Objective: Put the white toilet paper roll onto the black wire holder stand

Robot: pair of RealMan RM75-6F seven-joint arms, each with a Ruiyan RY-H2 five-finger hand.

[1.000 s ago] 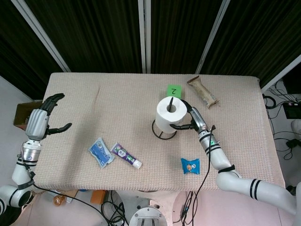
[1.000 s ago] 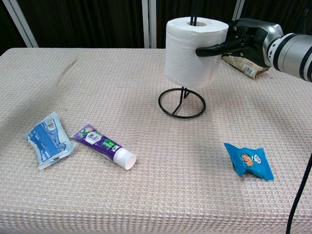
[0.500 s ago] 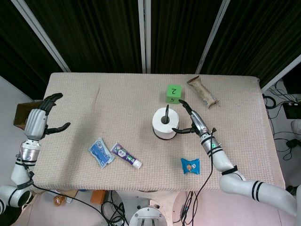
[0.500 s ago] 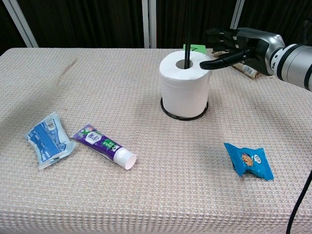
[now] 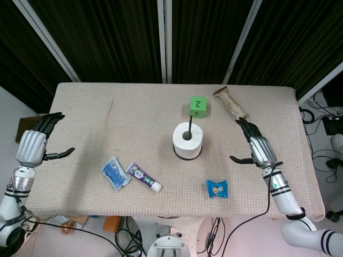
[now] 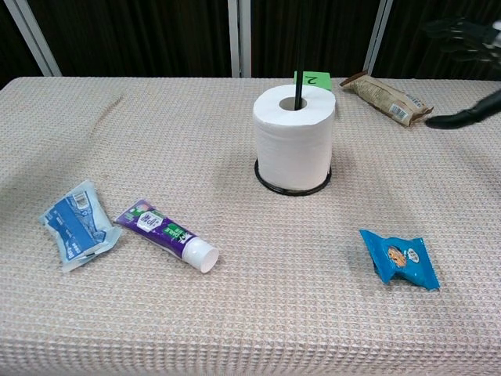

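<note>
The white toilet paper roll [image 5: 187,141] [image 6: 294,138] sits upright on the black wire holder stand [image 6: 275,186], whose rod [image 5: 189,126] [image 6: 298,47] pokes up through the core and whose ring base rims the roll's bottom. My right hand [image 5: 256,145] is open, well to the right of the roll, fingers spread; only its fingertips [image 6: 460,119] show at the chest view's right edge. My left hand [image 5: 33,143] hangs open off the table's left edge, holding nothing.
A green numbered cube [image 5: 198,106] stands just behind the roll. A brown snack bar [image 5: 231,104] lies at the back right, a blue snack packet [image 5: 217,188] at the front right. A blue wipes pack [image 5: 114,173] and a purple tube [image 5: 142,178] lie front left.
My right hand lowered the roll onto the stand, let go and drew back to the right. My left hand drifted slightly outward and down.
</note>
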